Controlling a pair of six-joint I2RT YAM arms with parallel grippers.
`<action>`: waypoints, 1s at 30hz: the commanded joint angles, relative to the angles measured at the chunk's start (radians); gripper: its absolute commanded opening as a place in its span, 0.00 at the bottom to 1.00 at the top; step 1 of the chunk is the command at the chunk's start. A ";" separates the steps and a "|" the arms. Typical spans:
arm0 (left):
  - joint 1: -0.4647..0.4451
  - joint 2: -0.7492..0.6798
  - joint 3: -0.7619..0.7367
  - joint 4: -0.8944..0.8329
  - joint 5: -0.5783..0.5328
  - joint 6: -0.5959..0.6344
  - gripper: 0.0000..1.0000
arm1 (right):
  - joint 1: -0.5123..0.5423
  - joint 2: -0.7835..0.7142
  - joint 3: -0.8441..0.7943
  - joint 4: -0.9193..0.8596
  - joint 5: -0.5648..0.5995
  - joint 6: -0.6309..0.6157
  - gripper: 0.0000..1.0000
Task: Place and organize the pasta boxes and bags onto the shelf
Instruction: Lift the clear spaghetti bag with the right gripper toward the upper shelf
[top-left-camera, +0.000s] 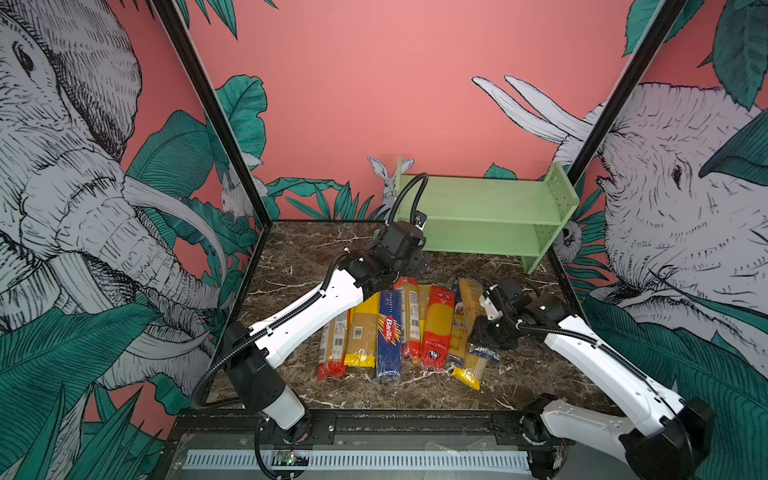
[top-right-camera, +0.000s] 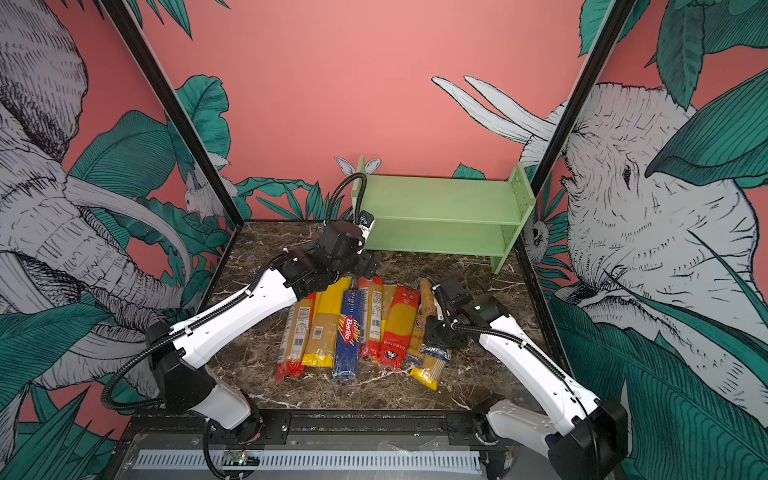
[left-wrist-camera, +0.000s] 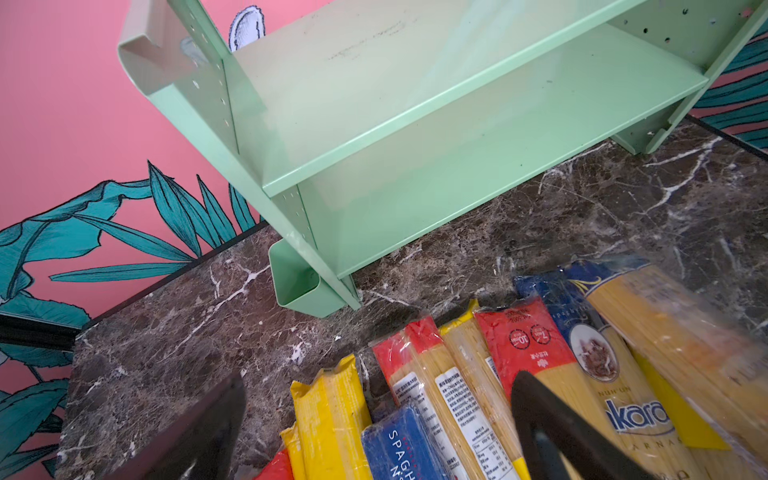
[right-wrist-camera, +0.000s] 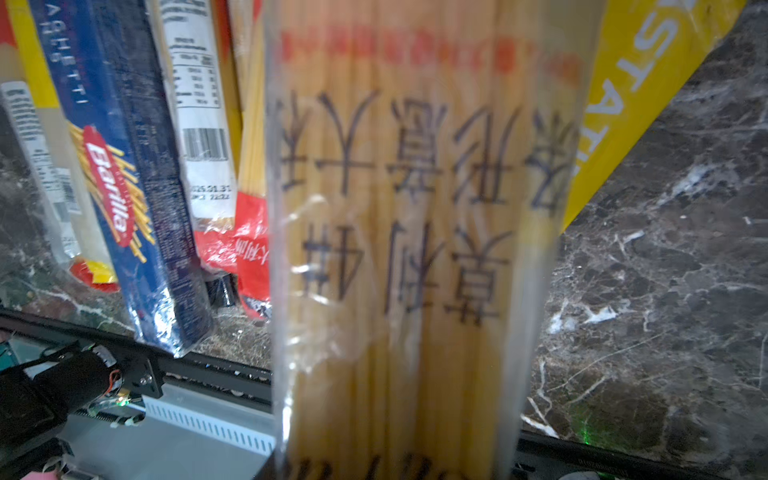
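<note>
The left pincer (top-left-camera: 417, 266) hangs over the far ends of the pasta packs (top-left-camera: 399, 328). In the left wrist view its two black fingers (left-wrist-camera: 552, 424) stand spread wide and free, and the packs lie below them. Directly under this pincer are a bag with yellow ends (left-wrist-camera: 332, 415), the dark blue Barilla box (left-wrist-camera: 399, 444) and a bag with a red end and white labels (left-wrist-camera: 419, 374). A little beyond the pincer, in the direction where its fingers point, stands the light green shelf (left-wrist-camera: 415, 83) with its two boards. The side panel of the shelf with the small green cup (left-wrist-camera: 299, 282) is the part nearest to the pincer.

The right pincer (top-left-camera: 487, 336) is low on the side of the row away from the left arm. In the right wrist view a clear spaghetti bag (right-wrist-camera: 395, 249) with black Chinese characters fills the middle, very close to the camera and blurred. The fingers of this pincer do not show there, but it pinches the bag. Beside this pincer, toward the left arm, lie a red bag (top-left-camera: 438, 324) and then the Barilla box. On its other side a yellow bag end (right-wrist-camera: 623, 104) shows, and after it the bare dark marble worktop (right-wrist-camera: 665, 291).

All the packs but the one in the right pincer lie side by side on the worktop. The shelf stands behind them, apart from the right pincer.
</note>
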 joint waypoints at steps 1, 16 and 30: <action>0.007 -0.014 0.045 0.014 -0.012 0.024 0.99 | 0.004 -0.051 0.084 -0.006 0.001 -0.051 0.15; 0.040 -0.158 0.037 -0.063 -0.085 0.055 0.99 | 0.004 0.113 0.626 -0.170 0.036 -0.181 0.14; 0.154 -0.381 -0.017 -0.178 -0.015 0.081 0.99 | -0.040 0.592 1.169 -0.102 0.112 -0.278 0.14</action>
